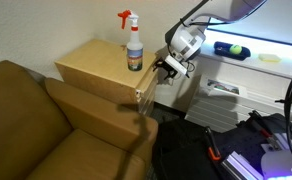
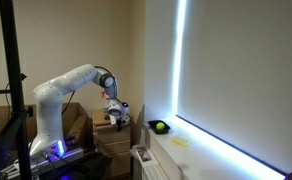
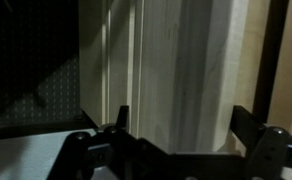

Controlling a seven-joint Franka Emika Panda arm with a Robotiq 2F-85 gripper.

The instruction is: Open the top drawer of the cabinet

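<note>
Pulling step: the pincer (image 1: 167,68), spread wide and empty, faces the top drawer (image 1: 143,93) (no handle is visible), so next it should keep pulling the front's edge outward.

Living room — brown armchair (image 1: 31,115), wooden cabinet (image 1: 94,62), window blind (image 2: 236,70)

Gripper (image 3: 182,128) spread wide; pale cabinet (image 3: 186,60) wood close behind; darkness at left.

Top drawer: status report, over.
Claw open, at top drawer front edge. Drawer's travel unclear. Spray bottle on cabinet top, clear of claw.
</note>
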